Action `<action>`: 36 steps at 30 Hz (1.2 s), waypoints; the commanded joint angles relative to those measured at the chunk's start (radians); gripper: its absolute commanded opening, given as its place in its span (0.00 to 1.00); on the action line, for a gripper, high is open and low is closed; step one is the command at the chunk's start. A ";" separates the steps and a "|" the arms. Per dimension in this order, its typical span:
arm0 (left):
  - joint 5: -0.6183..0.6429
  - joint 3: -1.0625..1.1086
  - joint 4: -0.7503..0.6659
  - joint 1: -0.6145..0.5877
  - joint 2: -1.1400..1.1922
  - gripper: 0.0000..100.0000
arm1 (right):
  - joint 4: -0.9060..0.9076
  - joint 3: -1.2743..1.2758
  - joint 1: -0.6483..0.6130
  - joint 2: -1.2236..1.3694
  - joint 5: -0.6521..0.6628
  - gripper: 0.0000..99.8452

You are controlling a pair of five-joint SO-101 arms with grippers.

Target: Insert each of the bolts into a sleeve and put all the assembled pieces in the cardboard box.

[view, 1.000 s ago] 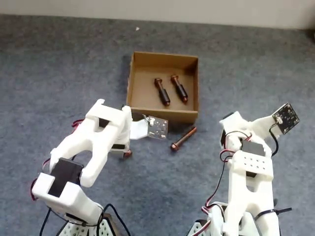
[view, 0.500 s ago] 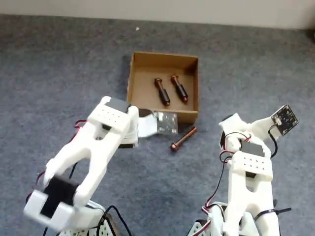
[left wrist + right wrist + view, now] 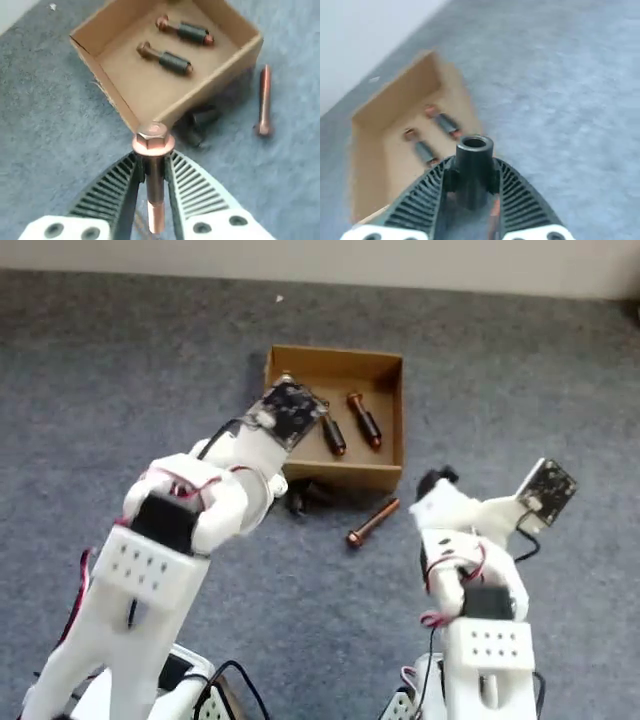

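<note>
Well, over grey carpet edged by a pale wall, left tool grips a bolt, right tool a sleeve

white arms, red cables, ribbed black hands.

Grey carpet with cardboard box, loose bolt, black sleeves

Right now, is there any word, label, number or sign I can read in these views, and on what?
No text can be read in any view.
Box, held bolt, held sleeve: no print shows.
Circuit boards on the wrists: any marks are too small to read.
</note>
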 commanded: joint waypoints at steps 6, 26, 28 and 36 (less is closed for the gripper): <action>0.285 0.217 -0.247 0.094 -0.437 0.01 | -0.010 0.094 -0.308 -0.317 0.262 0.00; 0.353 0.562 -0.546 0.272 -0.748 0.01 | -0.323 0.516 -0.619 -0.670 0.687 0.00; 0.353 0.591 -0.598 0.288 -0.748 0.01 | -0.318 0.529 -0.615 -0.676 0.687 0.00; 0.353 0.588 -0.651 0.291 -0.750 0.01 | -0.315 0.529 -0.615 -0.665 0.687 0.00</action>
